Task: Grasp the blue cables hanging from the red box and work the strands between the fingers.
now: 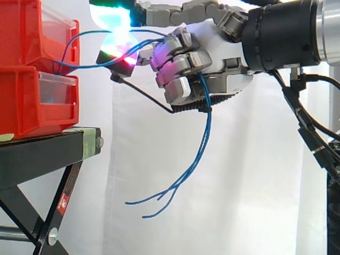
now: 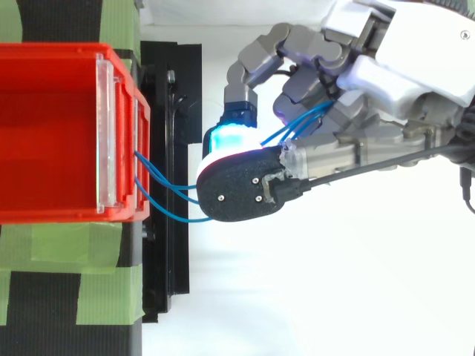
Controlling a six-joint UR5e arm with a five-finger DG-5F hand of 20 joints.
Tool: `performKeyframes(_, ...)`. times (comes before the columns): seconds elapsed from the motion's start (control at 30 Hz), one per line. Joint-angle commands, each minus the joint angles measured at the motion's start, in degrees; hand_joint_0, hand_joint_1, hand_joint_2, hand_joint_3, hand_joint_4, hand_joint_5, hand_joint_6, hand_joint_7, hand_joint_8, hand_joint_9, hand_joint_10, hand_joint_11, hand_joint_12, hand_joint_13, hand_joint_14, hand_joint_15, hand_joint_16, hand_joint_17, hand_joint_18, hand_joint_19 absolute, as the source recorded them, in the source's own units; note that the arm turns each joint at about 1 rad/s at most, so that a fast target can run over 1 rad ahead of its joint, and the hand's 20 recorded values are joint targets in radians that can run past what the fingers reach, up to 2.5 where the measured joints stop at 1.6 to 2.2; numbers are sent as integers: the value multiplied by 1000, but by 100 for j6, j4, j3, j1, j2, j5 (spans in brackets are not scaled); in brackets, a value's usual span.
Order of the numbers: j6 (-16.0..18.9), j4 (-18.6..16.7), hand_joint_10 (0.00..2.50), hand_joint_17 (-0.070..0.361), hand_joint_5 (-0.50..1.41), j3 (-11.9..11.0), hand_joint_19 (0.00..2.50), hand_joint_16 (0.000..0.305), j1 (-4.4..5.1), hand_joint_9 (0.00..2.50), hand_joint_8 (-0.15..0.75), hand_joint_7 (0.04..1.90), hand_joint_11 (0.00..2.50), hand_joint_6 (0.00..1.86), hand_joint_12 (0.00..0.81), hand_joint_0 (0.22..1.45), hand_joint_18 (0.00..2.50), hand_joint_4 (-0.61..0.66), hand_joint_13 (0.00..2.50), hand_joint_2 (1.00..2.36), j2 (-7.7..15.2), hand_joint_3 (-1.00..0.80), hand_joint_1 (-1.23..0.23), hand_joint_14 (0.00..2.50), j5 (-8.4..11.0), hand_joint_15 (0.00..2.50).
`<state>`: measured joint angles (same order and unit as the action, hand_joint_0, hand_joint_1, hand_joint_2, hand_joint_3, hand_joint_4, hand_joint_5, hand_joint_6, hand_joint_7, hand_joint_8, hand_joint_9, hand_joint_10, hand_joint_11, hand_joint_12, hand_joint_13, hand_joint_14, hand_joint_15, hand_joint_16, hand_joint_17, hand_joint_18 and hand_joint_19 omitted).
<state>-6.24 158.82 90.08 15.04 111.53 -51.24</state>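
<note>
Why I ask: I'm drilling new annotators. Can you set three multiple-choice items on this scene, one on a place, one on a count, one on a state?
1. Where do the free ends of the blue cables hang?
A. in the air below the hand
B. inside a bin
C. on top of the stand

2. How many red bins are stacked in the side view?
A. one
B. two
C. four

3. How is the hand?
A. open, clear of the cables
B. flat against a bin
C. curled round the cables

Answers:
1 A: the strands trail down from under the hand, before the curtain.
2 B: one bin sits on another on the black stand.
3 C: the fingers curl round the strands, which run on to the bins.
</note>
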Motion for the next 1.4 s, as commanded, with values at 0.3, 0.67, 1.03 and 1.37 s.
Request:
performKeyframes(0.3,0,0,2500,168,101,0,868,225,-1,1853,491,968,2500,1413,681,892,2500,204,1973,1074,1,203,-703,2500,0,1634)
performKeyframes(0.67,0,0,2500,168,99,0,868,225,-1,1853,491,966,2500,1412,681,892,2500,206,1973,1073,1,203,-703,2500,0,1634)
performKeyframes(1.03,0,9,2500,168,99,0,868,225,8,1853,491,970,2500,1409,681,896,2500,206,1973,1064,1,209,-703,2500,0,1634)
performKeyframes(1.37,0,0,2500,168,98,0,868,225,-1,1853,491,966,2500,1410,681,900,2500,213,1973,1056,1,206,-705,2500,0,1634)
